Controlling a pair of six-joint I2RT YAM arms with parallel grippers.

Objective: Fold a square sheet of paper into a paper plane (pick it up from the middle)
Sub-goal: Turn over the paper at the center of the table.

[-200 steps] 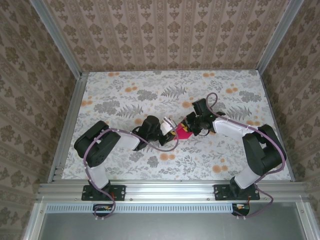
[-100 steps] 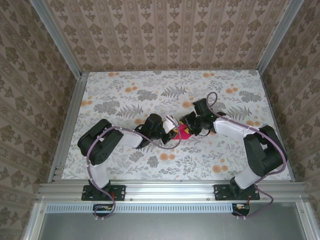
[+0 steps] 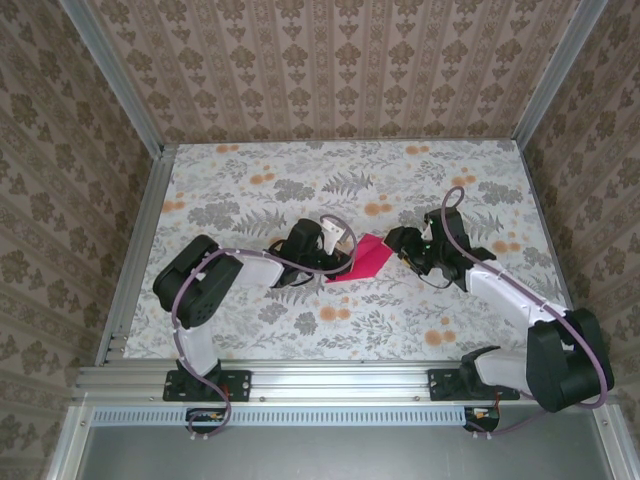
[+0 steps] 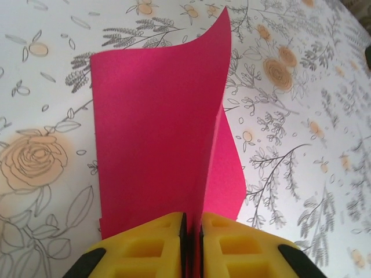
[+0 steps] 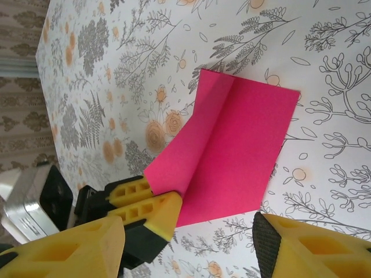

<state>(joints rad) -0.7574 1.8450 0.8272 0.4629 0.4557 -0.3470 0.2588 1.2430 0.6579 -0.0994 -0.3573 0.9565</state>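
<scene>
The square sheet of paper (image 3: 368, 258) is magenta, creased down its middle and partly folded, and lies at the middle of the table. In the left wrist view one half of the sheet (image 4: 151, 127) stands up as a flap. My left gripper (image 3: 347, 250) is shut on the crease at the sheet's near-left edge, its yellow fingers pinched together around the paper (image 4: 192, 226). My right gripper (image 3: 398, 242) hovers just right of the sheet, open and holding nothing. The right wrist view takes in the sheet (image 5: 237, 145), the left gripper's fingers (image 5: 148, 202) and my open right gripper (image 5: 188, 249).
The flower-print tablecloth (image 3: 330, 170) covers the whole table. Aluminium rails run along the left side (image 3: 140, 250), the right side (image 3: 545, 230) and the front edge (image 3: 330, 375). Patterned walls close in the back and both sides.
The right gripper opened, let go of the paper and drew back to the right. The left gripper stayed shut on the sheet, which now spreads wider on the cloth.
</scene>
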